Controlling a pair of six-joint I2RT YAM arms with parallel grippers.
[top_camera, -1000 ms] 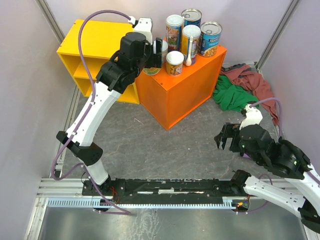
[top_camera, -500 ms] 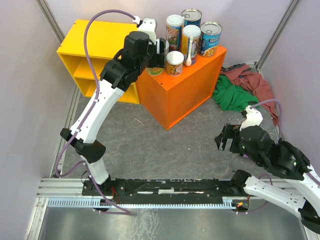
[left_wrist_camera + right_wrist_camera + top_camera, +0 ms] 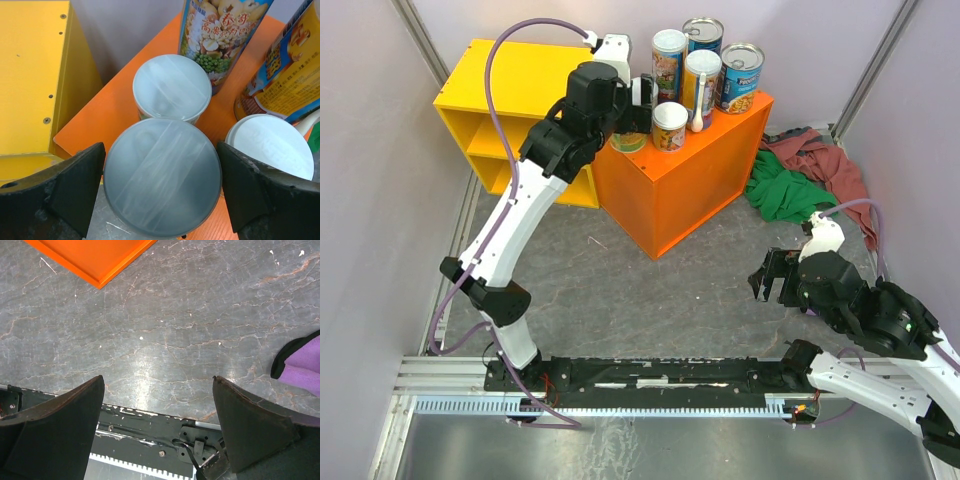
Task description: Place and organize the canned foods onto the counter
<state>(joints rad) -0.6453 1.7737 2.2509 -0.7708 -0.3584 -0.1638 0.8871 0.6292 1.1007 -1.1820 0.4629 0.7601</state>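
Left gripper (image 3: pixel 160 145) opens around can (image 3: pixel 162 177), letting it go, at counter worktop (image 3: pixel 120 110) corner, 6 o'clock of short can (image 3: pixel 172 87) in wrist view; I judge tight packing saves room. Right gripper (image 3: pixel 158 380) spread wide, empty, parked over floor (image 3: pixel 200 315), clear of work.

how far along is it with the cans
Nearly done. Six cans stand on the orange counter. The left gripper is opening around a seventh can at its left corner, letting it go. The right gripper is open, empty. No can shows elsewhere.
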